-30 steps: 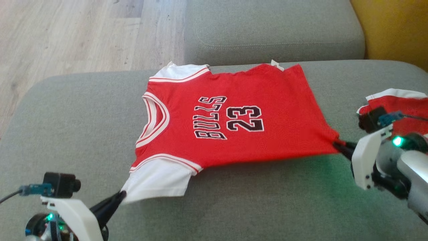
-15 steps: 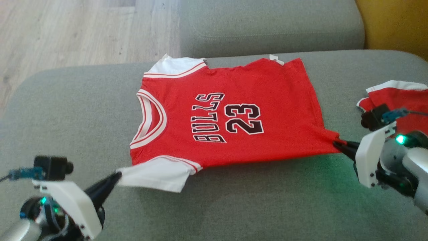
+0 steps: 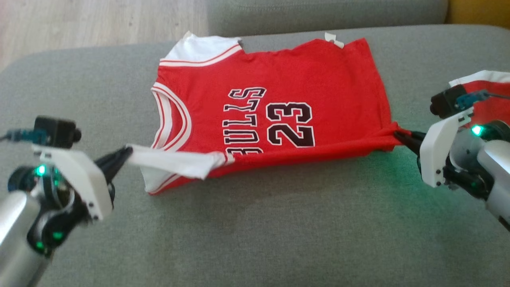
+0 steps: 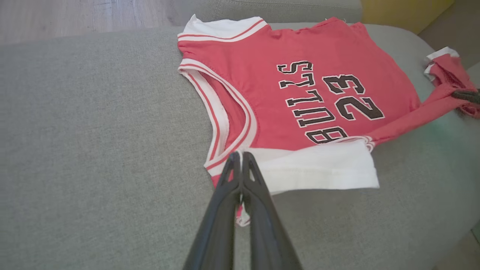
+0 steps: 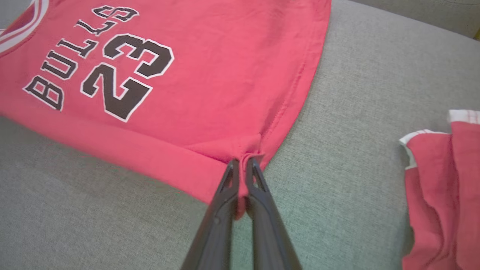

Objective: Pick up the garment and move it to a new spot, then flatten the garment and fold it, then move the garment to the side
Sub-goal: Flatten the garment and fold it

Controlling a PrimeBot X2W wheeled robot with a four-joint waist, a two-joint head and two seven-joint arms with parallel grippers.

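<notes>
Grey sofa cushion point(image 3: 255, 239) is carrying the work. Left claw point(image 3: 126, 152) is pressing together on the white near sleeve point(image 3: 175, 164), holding it raised off the cushion. Right claw point(image 3: 398, 136) is pinching the near hem corner point(image 5: 245, 150) of the red garment point(image 3: 287, 71), bunching the cloth there. Between the two claws, the near edge is lying doubled over toward the BULLS 23 lettering point(image 3: 275, 123). The rest of the garment is lying flat, front up, mid-cushion. A second red-and-white piece point(image 5: 442, 180), possibly another garment, is lying beside the right claw, apart from the hem. Wood floor point(image 3: 79, 20) is showing beyond.
</notes>
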